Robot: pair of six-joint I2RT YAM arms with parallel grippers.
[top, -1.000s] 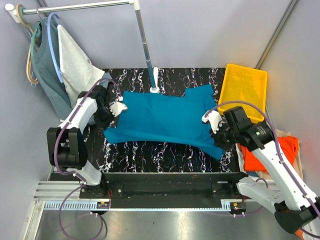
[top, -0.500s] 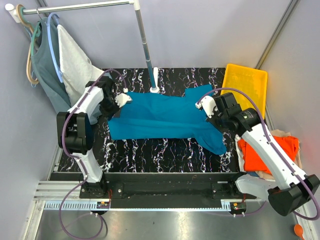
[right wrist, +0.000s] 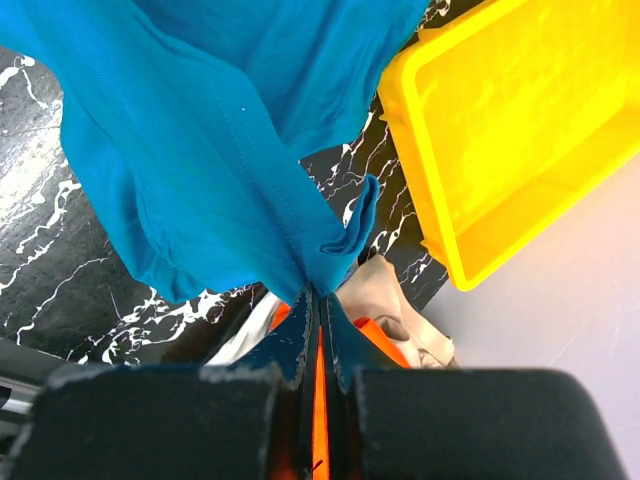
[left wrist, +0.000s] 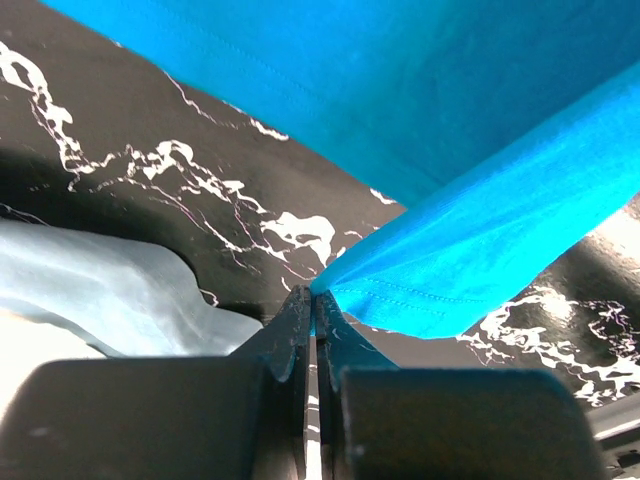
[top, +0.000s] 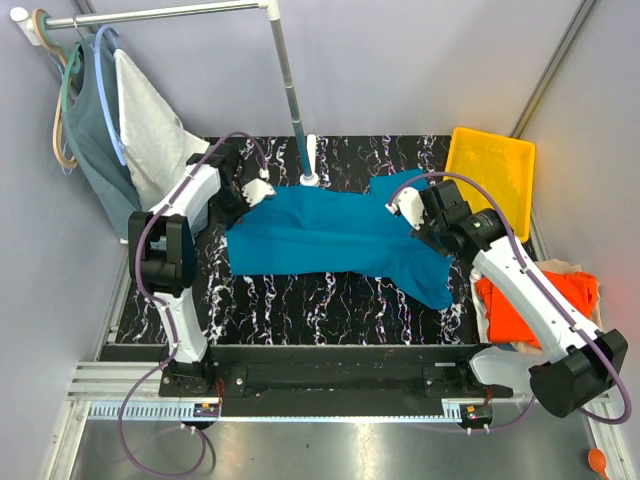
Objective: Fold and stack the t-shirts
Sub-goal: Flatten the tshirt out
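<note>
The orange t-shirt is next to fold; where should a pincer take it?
Probably pinch the orange t-shirt at the bunched cloth on its right part, from above: it lies crumpled on the cream t-shirt, no hem showing, and the right arm crosses its middle.

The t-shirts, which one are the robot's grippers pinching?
The teal-blue t-shirt: the left gripper and right gripper each pinch an edge. The orange t-shirt lies untouched.

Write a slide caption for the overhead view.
Left gripper and right gripper each pinch an edge of the teal t-shirt over the black marbled table, yellow bin at right.
</note>
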